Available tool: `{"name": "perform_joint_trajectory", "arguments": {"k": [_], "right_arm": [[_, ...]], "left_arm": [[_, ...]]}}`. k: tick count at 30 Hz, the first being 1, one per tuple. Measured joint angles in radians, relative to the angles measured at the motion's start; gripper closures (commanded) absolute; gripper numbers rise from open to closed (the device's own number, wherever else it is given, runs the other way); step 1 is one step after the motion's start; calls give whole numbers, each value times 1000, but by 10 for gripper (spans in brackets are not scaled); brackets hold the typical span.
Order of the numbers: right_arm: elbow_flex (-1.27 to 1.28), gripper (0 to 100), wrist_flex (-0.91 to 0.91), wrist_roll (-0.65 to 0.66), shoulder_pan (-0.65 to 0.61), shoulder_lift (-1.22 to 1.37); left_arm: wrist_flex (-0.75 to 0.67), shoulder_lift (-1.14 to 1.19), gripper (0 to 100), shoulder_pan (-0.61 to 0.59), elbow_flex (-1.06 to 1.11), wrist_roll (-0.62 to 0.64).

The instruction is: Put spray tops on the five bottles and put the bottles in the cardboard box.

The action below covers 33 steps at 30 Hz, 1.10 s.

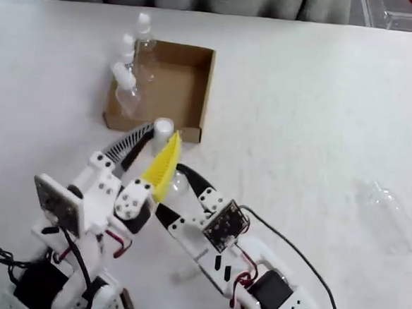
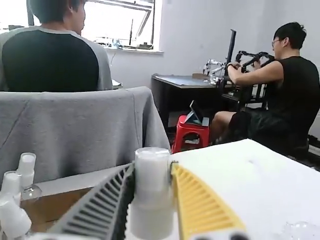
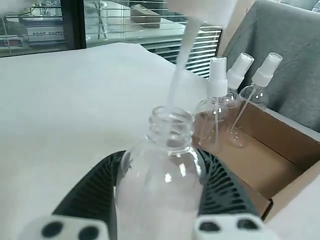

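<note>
My left gripper [image 1: 163, 136], with one grey and one yellow finger, is shut on a white spray top [image 2: 150, 192] held just in front of the cardboard box [image 1: 189, 90]. Below it, my right gripper [image 3: 162, 162] is shut on an upright clear bottle [image 3: 162, 192] with an open neck. The top's thin tube [image 3: 177, 75] hangs down into that neck. Three capped bottles [image 3: 235, 92] stand along one side of the box [image 3: 280, 145]. Another clear bottle [image 1: 389, 217] without a top lies on the table at the right.
The white table [image 1: 301, 104] stretches wide to the right of the box. Both arm bases sit at its near edge. A grey-covered chair back [image 2: 75, 130] stands beyond the far edge.
</note>
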Motion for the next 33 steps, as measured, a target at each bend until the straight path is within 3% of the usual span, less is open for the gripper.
{"name": "perform_joint_trajectory", "arguments": {"k": [7,33], "right_arm": [[0,982,0,3,-3,0],[3,982,5,3,-3,3]], "left_arm": [[204,-137,976,87,63,-6],[278,-143,975,6,66,0]]}}
